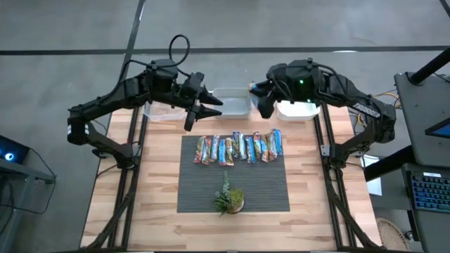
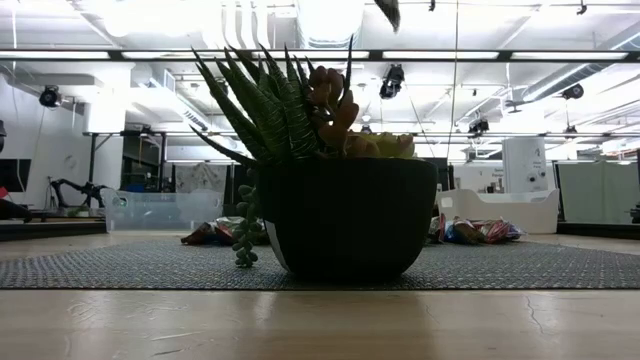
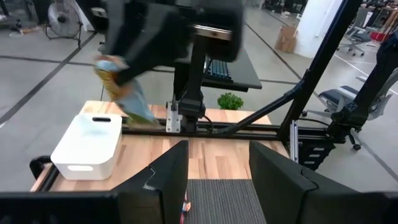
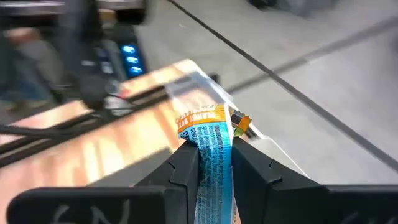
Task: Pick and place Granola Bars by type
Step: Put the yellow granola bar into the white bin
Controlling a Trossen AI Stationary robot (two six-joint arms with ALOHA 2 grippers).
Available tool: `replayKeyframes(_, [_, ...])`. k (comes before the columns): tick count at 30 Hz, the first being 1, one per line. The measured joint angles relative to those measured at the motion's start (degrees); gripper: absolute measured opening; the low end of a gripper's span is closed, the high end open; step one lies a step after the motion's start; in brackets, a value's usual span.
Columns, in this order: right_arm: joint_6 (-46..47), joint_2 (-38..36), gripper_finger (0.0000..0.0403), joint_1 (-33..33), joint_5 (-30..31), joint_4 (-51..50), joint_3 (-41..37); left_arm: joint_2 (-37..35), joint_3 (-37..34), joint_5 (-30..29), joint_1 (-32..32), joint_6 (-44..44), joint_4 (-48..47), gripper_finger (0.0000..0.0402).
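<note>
A row of several Granola Bars (image 1: 239,147) in shiny wrappers lies flat on the dark mat (image 1: 197,190). My right gripper (image 1: 261,105) hangs high over the table's far side, between the middle clear bin (image 1: 232,103) and the white bin (image 1: 295,110). It is shut on one blue-and-orange bar (image 4: 210,146). The left wrist view shows that bar (image 3: 124,93) under the blurred right arm. My left gripper (image 1: 205,110) is also held high, beside the left clear bin (image 1: 160,111). It is open (image 3: 217,180) with nothing between its fingers. My right gripper pinches the blue-and-orange bar between its two fingers, which lie along the bar. The bar's orange end (image 4: 200,118) sticks out past the fingertips (image 4: 186,155). The bar is lifted clear of the table and slants downward (image 3: 134,109) from the gripper.
A small green plant in a dark pot (image 1: 228,200) stands at the mat's near edge and fills the middle of the low view (image 2: 345,225). Three bins line the far edge of the table. Bare wood (image 1: 155,197) flanks the mat on both sides.
</note>
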Motion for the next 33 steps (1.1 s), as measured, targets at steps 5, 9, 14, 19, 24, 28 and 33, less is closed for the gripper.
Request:
replayKeyframes(5, [5.3,0.0,0.0068,-4.1,8.2,-5.8,0.0,0.1,-0.2,0.0,0.0,-0.5,-0.5,0.0151])
replayKeyframes(9, [9.6,0.0,0.0068,-8.9,11.9,-10.8,0.0,0.0,-0.2,0.0,0.0,-0.5,-0.5,0.0151])
replayKeyframes(14, [13.0,0.0,0.0068,-15.6,12.0,-13.9,-0.9,0.0,-0.2,0.0,0.0,-1.6,-0.5,0.0151])
replayKeyframes(19, [13.4,0.0,0.0068,-22.5,11.7,-14.3,-3.5,0.0,-0.2,0.0,0.0,-1.9,-0.5,0.0151])
replayKeyframes(24, [14.2,0.0,0.0068,-27.6,8.1,-14.2,-7.1,0.0,-0.1,0.0,0.0,-1.9,-0.5,0.0151])
replayKeyframes(28, [14.9,0.0,0.0068,-30.2,7.5,-14.2,-10.5,0.0,-0.2,0.0,0.0,-2.1,-0.5,0.0151])
replayKeyframes(33, [16.3,0.0,0.0068,-32.5,7.1,-13.8,-16.0,0.0,-0.2,0.0,0.0,-2.6,-0.5,0.0151])
